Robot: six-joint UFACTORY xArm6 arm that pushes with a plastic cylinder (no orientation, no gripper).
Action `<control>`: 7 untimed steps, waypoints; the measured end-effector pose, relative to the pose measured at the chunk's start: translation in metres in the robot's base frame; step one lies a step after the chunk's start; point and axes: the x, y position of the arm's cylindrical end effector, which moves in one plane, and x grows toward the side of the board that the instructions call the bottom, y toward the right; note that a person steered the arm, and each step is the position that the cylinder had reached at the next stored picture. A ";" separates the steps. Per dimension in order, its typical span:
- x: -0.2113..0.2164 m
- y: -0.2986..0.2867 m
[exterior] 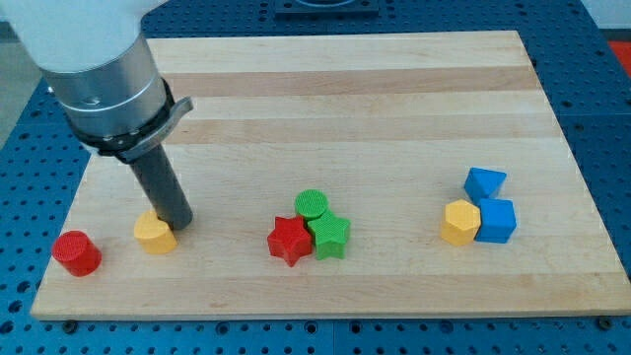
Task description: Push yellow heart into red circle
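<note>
One yellow heart sits near the table's bottom left, and my tip touches its right side from the view's upper right. The tool is a bare rod (it grips nothing). Left of the heart, apart from it, stands the red circle. Mid-table cluster a red star, green circle and green star. Further right, a yellow hexagon touches a blue cube, another blue block just above.

Tip touching yellow heart on its right; red circle near, to heart's left.
</note>
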 end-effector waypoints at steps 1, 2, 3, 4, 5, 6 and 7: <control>0.000 -0.015; 0.000 -0.016; 0.000 -0.001; 0.000 0.061; 0.008 0.052; 0.024 0.025; 0.024 0.025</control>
